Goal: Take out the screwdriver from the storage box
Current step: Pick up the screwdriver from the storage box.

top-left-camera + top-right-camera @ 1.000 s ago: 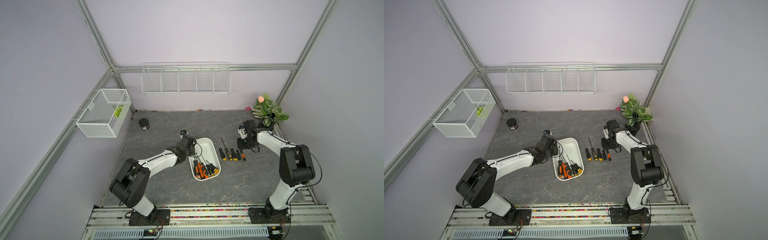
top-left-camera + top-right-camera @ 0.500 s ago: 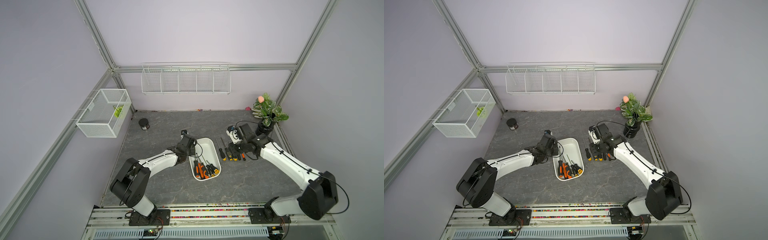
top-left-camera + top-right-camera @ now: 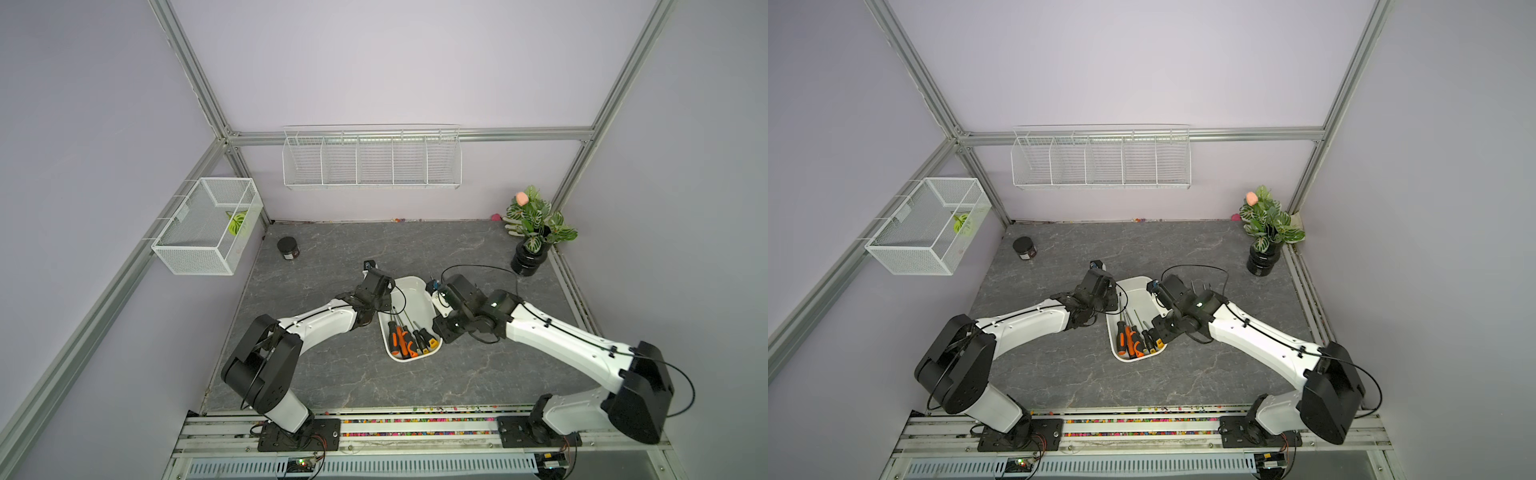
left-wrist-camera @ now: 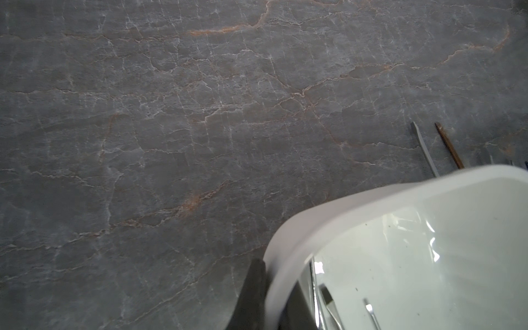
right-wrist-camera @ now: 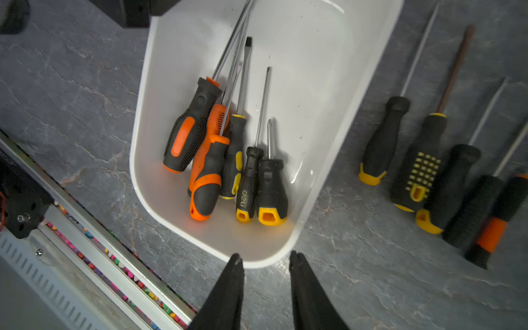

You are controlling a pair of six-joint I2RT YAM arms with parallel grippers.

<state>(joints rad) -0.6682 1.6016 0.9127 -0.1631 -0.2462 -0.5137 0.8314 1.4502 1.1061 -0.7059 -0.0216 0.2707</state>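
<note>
Moved in the last second: the right arm, swung from the potted plant (image 3: 534, 232) across to the storage box (image 3: 415, 291). Left arm and box have not shifted.
- left gripper (image 4: 275, 297): clamped on the box's left long rim, one finger outside and one inside.
- right gripper (image 5: 265, 260): jaws parted, nothing between them, poised just off the box's right corner at the end toward the arm bases.
- contents of box: about five screwdrivers heaped at that same end, with shafts running along the box's length toward its far end.
- stubby black-and-yellow screwdriver (image 5: 271, 188): nearest the parted jaws, straight ahead past the rim.
- row of screwdrivers (image 5: 423, 171): outside, along the box's right wall, parallel to it.
- judgement: the right arm is the nearer one for the pick, and its jaws should cross the handle.
</note>
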